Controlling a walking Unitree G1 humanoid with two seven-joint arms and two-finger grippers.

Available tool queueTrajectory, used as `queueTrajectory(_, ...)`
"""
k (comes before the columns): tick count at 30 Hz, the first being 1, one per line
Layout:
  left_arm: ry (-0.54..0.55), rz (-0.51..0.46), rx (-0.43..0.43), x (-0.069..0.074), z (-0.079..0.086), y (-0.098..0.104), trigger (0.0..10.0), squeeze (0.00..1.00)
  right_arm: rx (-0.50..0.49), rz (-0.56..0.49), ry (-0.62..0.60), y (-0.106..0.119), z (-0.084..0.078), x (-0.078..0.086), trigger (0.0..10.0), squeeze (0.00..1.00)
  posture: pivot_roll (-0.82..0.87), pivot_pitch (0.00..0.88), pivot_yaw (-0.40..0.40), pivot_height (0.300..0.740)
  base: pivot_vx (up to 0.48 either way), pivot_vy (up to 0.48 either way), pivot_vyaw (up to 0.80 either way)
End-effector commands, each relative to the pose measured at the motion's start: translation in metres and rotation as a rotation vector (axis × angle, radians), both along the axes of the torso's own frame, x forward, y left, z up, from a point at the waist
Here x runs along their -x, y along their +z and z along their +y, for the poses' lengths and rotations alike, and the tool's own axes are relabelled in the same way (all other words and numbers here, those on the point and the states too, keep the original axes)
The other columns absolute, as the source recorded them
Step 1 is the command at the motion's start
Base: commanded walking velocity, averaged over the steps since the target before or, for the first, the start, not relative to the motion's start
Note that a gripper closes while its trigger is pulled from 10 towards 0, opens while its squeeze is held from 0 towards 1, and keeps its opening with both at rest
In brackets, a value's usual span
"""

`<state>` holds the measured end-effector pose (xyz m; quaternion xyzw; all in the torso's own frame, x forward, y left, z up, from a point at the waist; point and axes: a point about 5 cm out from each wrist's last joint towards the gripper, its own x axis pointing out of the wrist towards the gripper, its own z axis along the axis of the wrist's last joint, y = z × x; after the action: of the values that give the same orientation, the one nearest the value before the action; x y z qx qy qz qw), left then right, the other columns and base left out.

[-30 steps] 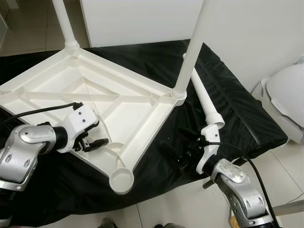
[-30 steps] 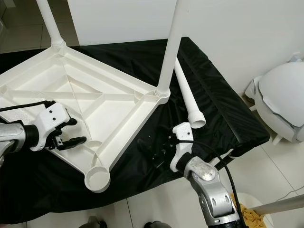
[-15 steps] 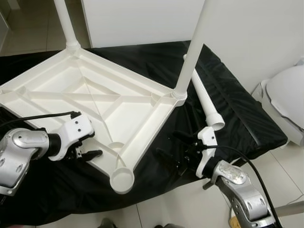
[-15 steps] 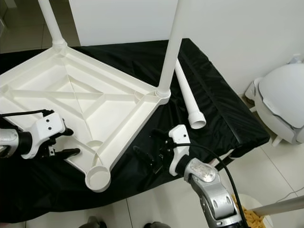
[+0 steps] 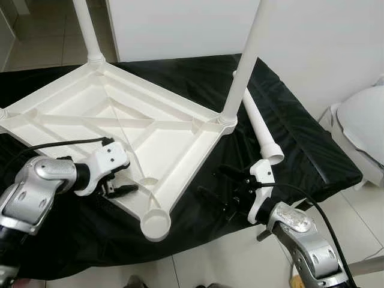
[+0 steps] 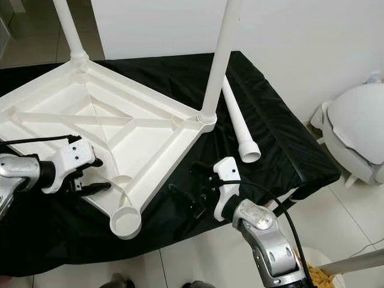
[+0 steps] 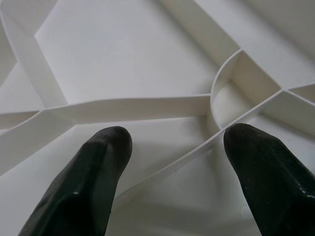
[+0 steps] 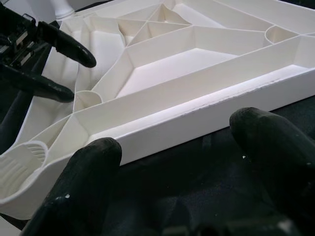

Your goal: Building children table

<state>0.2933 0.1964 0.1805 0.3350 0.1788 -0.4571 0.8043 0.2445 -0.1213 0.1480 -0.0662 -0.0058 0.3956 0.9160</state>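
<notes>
A: Which step is this?

B: Fitting legs, I judge. The upturned table top is sitting mid-left on the black cloth, two legs standing. The left gripper, fingers apart, is hovering at its near rim; the right gripper, also spread, is waiting lower centre.

A: Next?

B: Probably grasping the loose leg, lying right of centre, its socket end pointing toward the frame's bottom.

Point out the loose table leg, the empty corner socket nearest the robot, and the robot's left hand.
loose table leg (image 6: 236, 118), right eye view, mid shaft
empty corner socket (image 6: 126, 224), right eye view, round rim
left hand (image 5: 126, 184), left eye view, between fingertips
</notes>
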Motion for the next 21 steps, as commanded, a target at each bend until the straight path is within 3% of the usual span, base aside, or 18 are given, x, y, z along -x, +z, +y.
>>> queueTrajectory(1,0.039,-0.071,-0.013,-0.006,0.000,0.004,10.0,0.00,0.003,0.008,-0.006,-0.001,-0.001,0.001,10.0,0.00,-0.07,0.065,-0.029,0.740,0.000,0.000,0.00)
queueTrajectory(13,0.008,-0.031,-0.127,-0.010,0.002,-0.015,10.0,0.00,0.008,0.008,-0.017,-0.002,-0.003,0.002,10.0,0.00,-0.09,0.061,-0.016,0.740,0.000,0.000,0.00)
queueTrajectory(16,0.033,-0.042,-0.191,-0.018,0.006,-0.023,10.0,0.00,0.001,0.013,-0.016,-0.003,-0.001,0.004,10.0,0.00,-0.09,0.055,-0.007,0.740,0.000,0.000,0.00)
queueTrajectory(21,0.107,-0.054,-0.213,-0.029,0.011,-0.024,10.0,0.00,0.002,0.011,-0.023,-0.003,-0.001,0.004,10.0,0.00,-0.10,0.052,-0.004,0.740,0.000,0.000,0.00)
